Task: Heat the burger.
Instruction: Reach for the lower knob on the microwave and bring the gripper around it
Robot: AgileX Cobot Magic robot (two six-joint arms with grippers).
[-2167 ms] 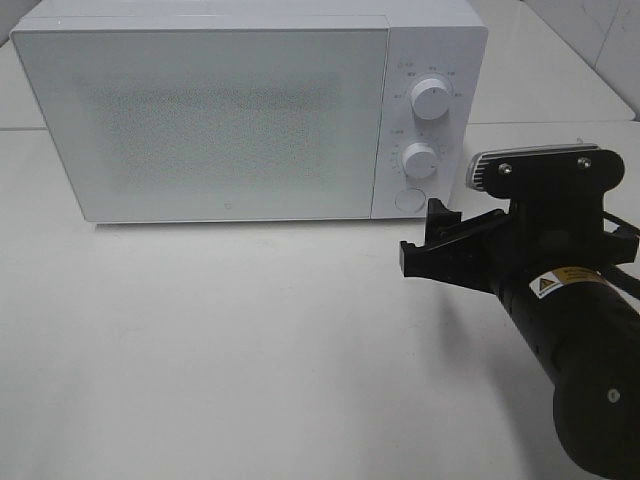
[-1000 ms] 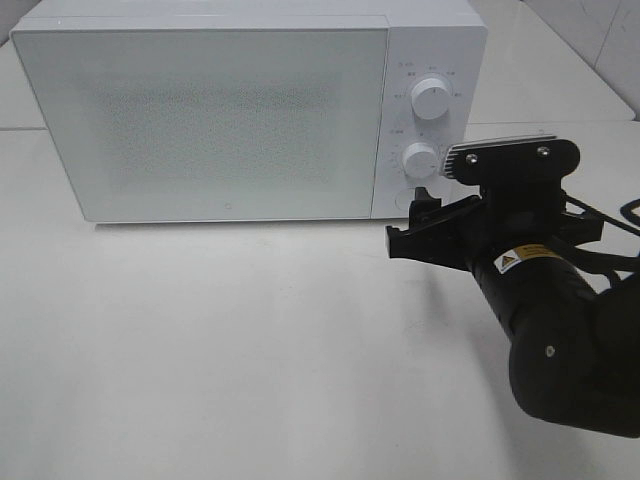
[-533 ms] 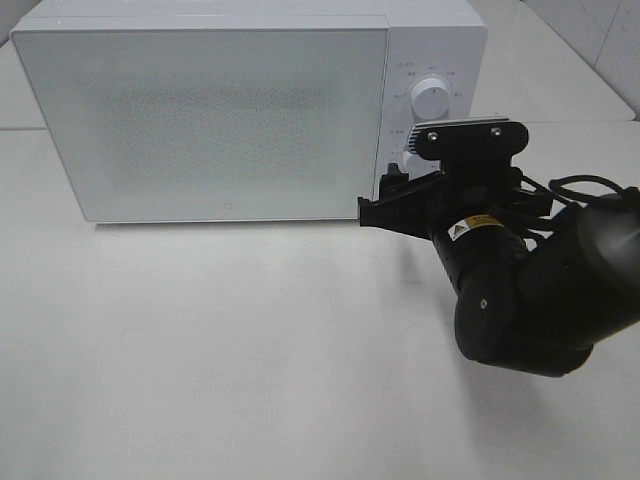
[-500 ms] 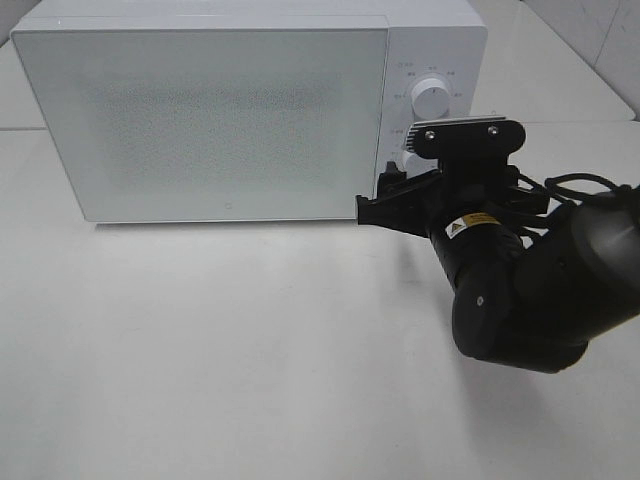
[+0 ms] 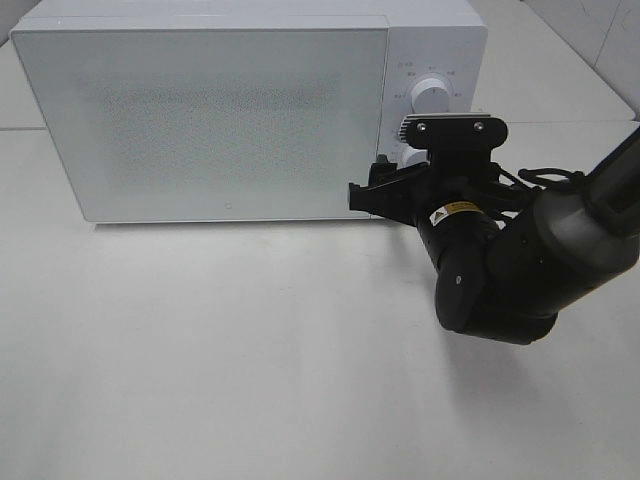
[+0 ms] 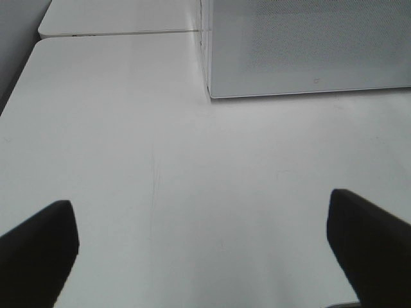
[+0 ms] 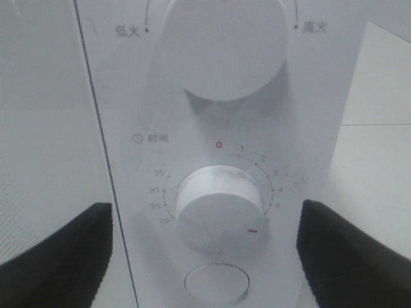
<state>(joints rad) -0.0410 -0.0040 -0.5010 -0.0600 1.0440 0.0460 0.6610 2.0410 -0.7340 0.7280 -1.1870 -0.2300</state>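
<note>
The burger is not in view. The white microwave [image 5: 220,120] stands at the back with its frosted door shut. My right gripper [image 5: 378,185] is open, right up against the microwave's control panel. In the right wrist view its fingers [image 7: 58,256] stand on either side of the timer knob [image 7: 218,208] without touching it, and the knob's red mark sits near the 5. My left gripper [image 6: 202,256] is open and empty above the bare table, some way in front of the microwave's left corner [image 6: 212,90].
The power knob [image 5: 431,97] sits above the timer knob, and it also shows in the right wrist view [image 7: 225,45]. A round door button [image 7: 216,282] lies below the timer knob. The white table [image 5: 200,350] stretches in front of the microwave.
My right arm has swung left and toward the microwave. Its gripper has gone from beside the panel to in front of the timer knob. The microwave has not moved.
</note>
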